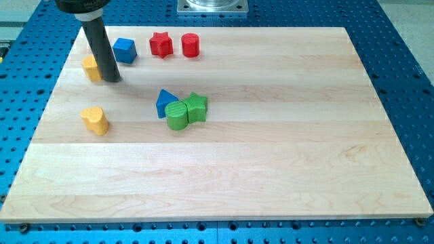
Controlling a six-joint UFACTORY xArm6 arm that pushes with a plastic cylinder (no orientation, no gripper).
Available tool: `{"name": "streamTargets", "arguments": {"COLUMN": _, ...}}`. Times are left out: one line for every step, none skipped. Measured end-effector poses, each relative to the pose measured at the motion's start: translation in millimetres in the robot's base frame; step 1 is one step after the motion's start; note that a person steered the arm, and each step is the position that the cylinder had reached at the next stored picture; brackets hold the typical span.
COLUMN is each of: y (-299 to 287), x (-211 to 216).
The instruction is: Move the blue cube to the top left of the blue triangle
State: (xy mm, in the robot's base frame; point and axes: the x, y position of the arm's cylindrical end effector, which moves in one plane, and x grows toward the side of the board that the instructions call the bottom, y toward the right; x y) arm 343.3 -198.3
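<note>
The blue cube (125, 50) sits near the view's top left of the wooden board (271, 169). The blue triangle (165, 102) lies near the board's middle left, below and to the right of the cube, touching a green cylinder (177, 115). My tip (113, 79) rests on the board just below and left of the blue cube, a short gap from it, with the dark rod rising up and to the left. The rod partly hides a yellow block (91, 68) at its left.
A green star (196, 106) touches the green cylinder's right side. A red star (161, 44) and a red cylinder (190, 45) stand to the right of the blue cube. A yellow heart-like block (95, 120) lies at the left.
</note>
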Motion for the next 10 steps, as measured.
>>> {"name": "streamTargets", "arguments": {"y": 33.2, "x": 9.3}}
{"name": "streamTargets", "arguments": {"y": 1.6, "x": 1.1}}
{"name": "streamTargets", "arguments": {"y": -22.3, "x": -15.4}}
{"name": "streamTargets", "arguments": {"y": 0.8, "x": -41.8}}
{"name": "streamTargets", "arguments": {"y": -6.4, "x": -82.5}}
{"name": "streamTargets", "arguments": {"y": -19.8, "x": -123.5}}
{"name": "streamTargets", "arguments": {"y": 12.0, "x": -132.8}}
{"name": "streamTargets", "arguments": {"y": 18.5, "x": -76.7}}
{"name": "streamTargets", "arguments": {"y": 19.0, "x": -8.9}}
{"name": "streamTargets", "arguments": {"y": 21.7, "x": 13.3}}
